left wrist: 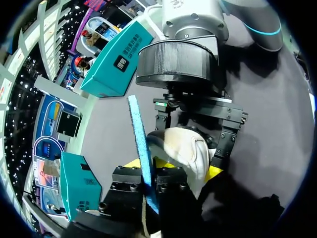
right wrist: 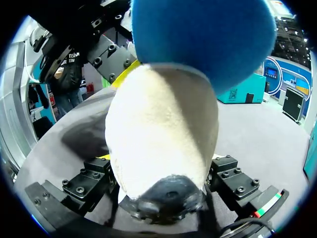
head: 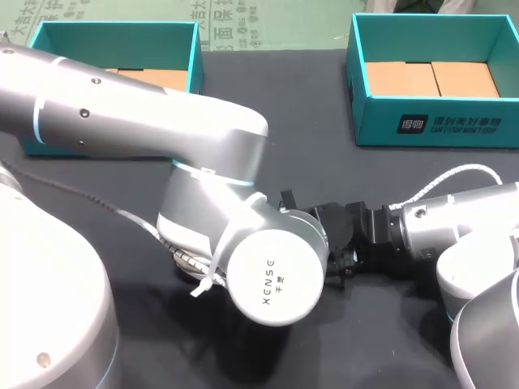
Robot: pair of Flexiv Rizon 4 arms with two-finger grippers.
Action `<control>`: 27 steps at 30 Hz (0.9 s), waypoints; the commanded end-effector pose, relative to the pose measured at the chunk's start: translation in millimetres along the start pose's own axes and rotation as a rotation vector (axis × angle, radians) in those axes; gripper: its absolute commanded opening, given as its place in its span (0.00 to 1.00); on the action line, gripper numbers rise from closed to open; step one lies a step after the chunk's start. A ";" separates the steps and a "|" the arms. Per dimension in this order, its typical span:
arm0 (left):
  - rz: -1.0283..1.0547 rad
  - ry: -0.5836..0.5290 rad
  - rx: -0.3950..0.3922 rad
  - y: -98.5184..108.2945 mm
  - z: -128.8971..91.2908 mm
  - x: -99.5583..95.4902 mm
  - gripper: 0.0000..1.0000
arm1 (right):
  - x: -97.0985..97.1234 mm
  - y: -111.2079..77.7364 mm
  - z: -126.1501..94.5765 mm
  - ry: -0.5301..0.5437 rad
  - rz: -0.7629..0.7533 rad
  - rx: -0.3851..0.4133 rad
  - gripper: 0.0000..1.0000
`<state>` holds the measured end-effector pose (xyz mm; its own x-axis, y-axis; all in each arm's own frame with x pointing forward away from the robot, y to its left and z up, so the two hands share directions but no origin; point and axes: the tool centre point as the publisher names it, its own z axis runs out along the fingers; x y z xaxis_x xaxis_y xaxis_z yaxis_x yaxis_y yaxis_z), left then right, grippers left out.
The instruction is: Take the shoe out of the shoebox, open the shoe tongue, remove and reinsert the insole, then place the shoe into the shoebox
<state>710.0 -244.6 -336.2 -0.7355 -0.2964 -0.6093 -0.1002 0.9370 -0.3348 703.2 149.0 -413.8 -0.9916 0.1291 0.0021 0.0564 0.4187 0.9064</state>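
1. Left wrist view: the blue insole [left wrist: 141, 144] is gripped by a thin edge only, so it could be buckled or pulled loose if it is pressed off-line against the white shoe [left wrist: 184, 148].
2. The insole is pinched between the nearly closed left fingers [left wrist: 130, 182].
3. The shoe is clamped on both sides by the widely spread right fingers [right wrist: 91, 181], over the worktop [head: 276, 89], outside either shoebox [head: 430, 121].

left shoebox [head: 122, 40]: back-left of the table [head: 308, 121]
right shoebox [head: 454, 126]: back-right
shoe [right wrist: 163, 134]: front-middle, pinched in the right gripper [right wrist: 163, 181]
insole [left wrist: 141, 144]: up against the shoe, clamped in the left gripper [left wrist: 151, 168]
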 end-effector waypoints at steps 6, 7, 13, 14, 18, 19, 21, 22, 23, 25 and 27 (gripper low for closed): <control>-0.018 0.048 0.062 2.5 -9.1 -7.3 0.00 | 0.5 0.4 1.0 -0.001 0.001 0.004 0.00; -0.024 0.059 0.067 1.7 -11.2 -8.3 0.00 | 0.5 0.4 1.0 -0.001 0.001 0.004 0.00; -0.057 0.123 0.113 -9.5 -19.7 -16.7 0.00 | 0.5 0.4 1.0 -0.001 0.001 0.004 0.00; -0.065 0.129 0.122 -12.6 -21.5 -18.1 0.00 | 0.5 0.4 1.0 -0.001 0.001 0.004 0.00; -0.079 0.157 0.157 -24.3 -30.7 -21.5 0.00 | 0.5 0.4 1.0 -0.001 0.001 0.004 0.00; -0.083 0.164 0.165 -27.3 -32.8 -21.6 0.00 | 0.5 0.4 1.0 -0.001 0.001 0.004 0.00; -0.084 0.178 0.176 -33.0 -36.1 -21.3 0.00 | 0.5 0.4 1.0 -0.001 0.001 0.004 0.00; -0.088 0.194 0.182 -35.8 -37.6 -21.0 0.00 | 0.5 0.4 1.0 -0.001 0.001 0.004 0.00; -0.091 0.225 0.192 -38.9 -39.0 -20.9 0.00 | 0.5 0.4 1.0 -0.001 0.001 0.004 0.00; -0.096 0.273 0.204 -44.9 -41.7 -23.3 0.00 | 0.5 0.4 1.0 -0.001 0.001 0.004 0.00; -0.109 0.296 0.207 -51.2 -45.2 -26.6 0.00 | 0.5 0.4 1.0 -0.001 0.001 0.004 0.00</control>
<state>696.6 -278.4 -278.5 -0.8555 -0.3326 -0.3969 -0.0722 0.8356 -0.5446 703.2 149.0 -413.8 -0.9916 0.1290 0.0020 0.0563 0.4186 0.9064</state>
